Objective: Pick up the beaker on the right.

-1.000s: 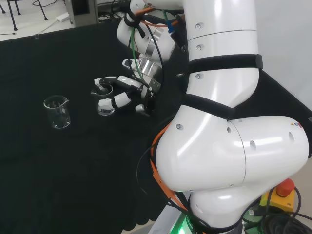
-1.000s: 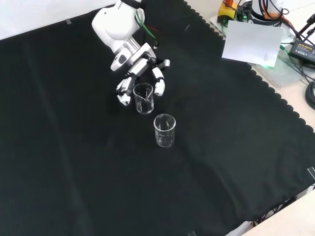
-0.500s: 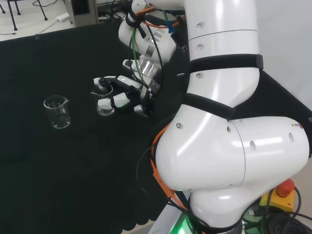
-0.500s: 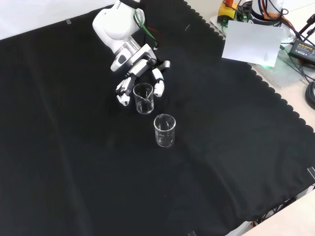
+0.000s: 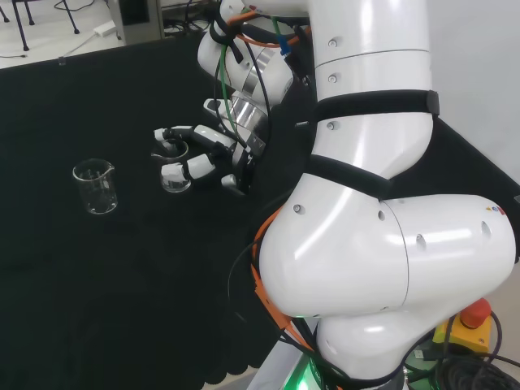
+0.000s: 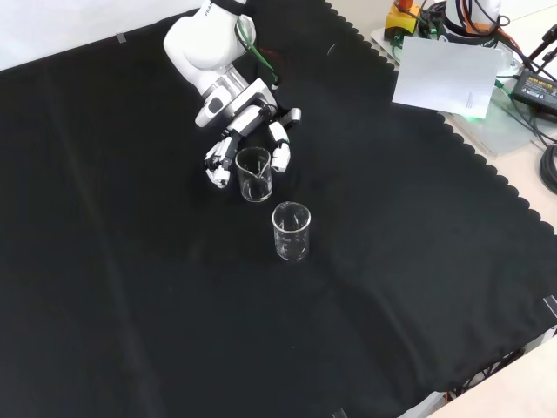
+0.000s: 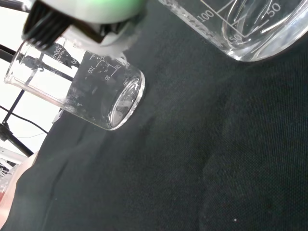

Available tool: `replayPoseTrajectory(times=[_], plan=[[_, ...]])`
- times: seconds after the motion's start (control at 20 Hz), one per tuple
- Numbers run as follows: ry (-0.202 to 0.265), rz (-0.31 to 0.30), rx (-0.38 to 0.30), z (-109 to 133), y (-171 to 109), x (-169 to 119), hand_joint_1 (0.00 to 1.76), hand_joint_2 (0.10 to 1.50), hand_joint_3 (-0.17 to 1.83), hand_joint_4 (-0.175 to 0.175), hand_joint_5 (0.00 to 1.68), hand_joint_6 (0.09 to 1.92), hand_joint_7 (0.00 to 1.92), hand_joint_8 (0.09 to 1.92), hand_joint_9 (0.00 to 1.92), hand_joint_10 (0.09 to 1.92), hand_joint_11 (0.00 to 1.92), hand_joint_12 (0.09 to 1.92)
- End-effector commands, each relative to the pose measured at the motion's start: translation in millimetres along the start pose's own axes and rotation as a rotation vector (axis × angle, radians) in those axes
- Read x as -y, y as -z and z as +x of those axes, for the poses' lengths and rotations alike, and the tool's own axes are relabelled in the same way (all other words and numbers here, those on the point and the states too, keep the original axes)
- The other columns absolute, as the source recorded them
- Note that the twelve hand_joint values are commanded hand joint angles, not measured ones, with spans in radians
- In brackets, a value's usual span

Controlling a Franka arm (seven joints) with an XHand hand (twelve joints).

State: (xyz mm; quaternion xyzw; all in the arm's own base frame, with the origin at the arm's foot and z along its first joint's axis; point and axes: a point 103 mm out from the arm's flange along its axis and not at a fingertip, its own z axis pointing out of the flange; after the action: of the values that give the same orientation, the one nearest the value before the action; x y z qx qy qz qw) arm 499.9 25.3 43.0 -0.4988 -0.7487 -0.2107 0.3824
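Front view: hand (image 6: 246,131) half-curled around the farther beaker (image 6: 254,174), no clear grip, second beaker (image 6: 291,231) nearby

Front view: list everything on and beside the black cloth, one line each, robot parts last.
Beakers: two, clear glass, upright mid-cloth; one between the fingers, the other standing free nearer the camera.
Cloth: one, black, scalloped edge, covering the bench.
Paper sheet: one, white, off the cloth at upper right.
Cables: several, black, at the right edge.
Stop button: one, red on yellow, top right.
Arm: one, white, entering from the top.
Hand: one, black and white, fingers curving around the farther beaker; contact is not clear.
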Motion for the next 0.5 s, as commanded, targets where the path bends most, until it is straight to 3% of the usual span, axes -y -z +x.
replayPoseTrajectory(times=[0.05,0.25,0.5], plan=[[-0.002,-0.002,0.008,1.5,-2.1,-1.7,0.95,0.51,0.64,-0.014,0.42,0.09,0.3,0.5,0.35,0.59,0.0,1.16],[0.0,0.005,0.041,1.5,-9.5,-2.8,0.95,0.52,0.65,-0.014,0.43,0.09,0.3,0.5,0.35,0.59,0.0,1.16],[-0.012,-0.007,0.015,1.8,-10.8,-5.8,0.96,0.53,0.65,-0.014,0.44,0.09,0.3,0.5,0.36,0.59,0.0,1.19]])
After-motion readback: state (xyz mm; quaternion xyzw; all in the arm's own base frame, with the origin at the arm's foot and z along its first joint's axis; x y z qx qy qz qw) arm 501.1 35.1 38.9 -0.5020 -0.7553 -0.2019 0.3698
